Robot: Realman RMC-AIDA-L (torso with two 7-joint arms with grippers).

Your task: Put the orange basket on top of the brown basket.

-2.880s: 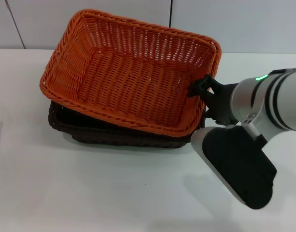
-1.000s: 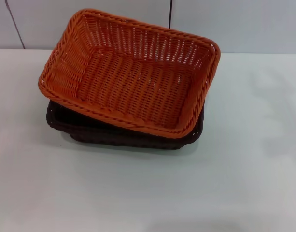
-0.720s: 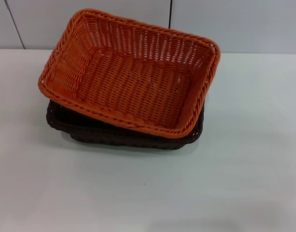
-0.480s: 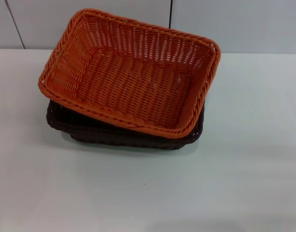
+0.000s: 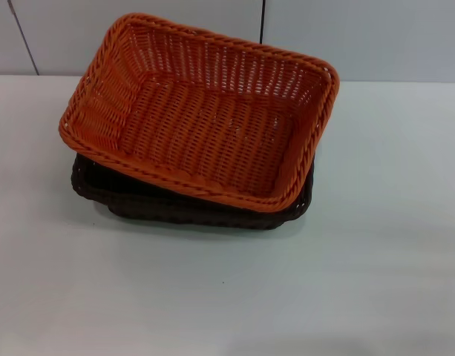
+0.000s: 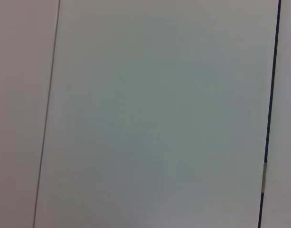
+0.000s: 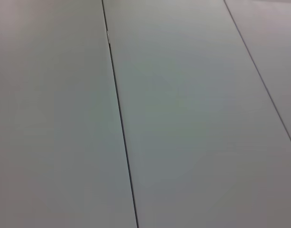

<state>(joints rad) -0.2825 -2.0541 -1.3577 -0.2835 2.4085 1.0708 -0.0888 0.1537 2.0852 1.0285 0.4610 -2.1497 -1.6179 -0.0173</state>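
Note:
The orange basket [image 5: 201, 111] rests on top of the brown basket [image 5: 160, 200] in the head view, at the middle back of the white table [image 5: 346, 282]. It sits skewed, with the brown basket's near rim and left corner showing beneath it. Neither gripper nor arm shows in the head view. Both wrist views show only pale wall panels with seams, no fingers and no baskets.
A pale panelled wall [image 5: 361, 37] runs behind the table with a dark vertical seam [image 5: 262, 21]. White table surface lies to the front, left and right of the baskets.
The right arm, which was at the orange basket's right rim 2.9 s ago, has left the head view. The baskets have not moved over the last second.

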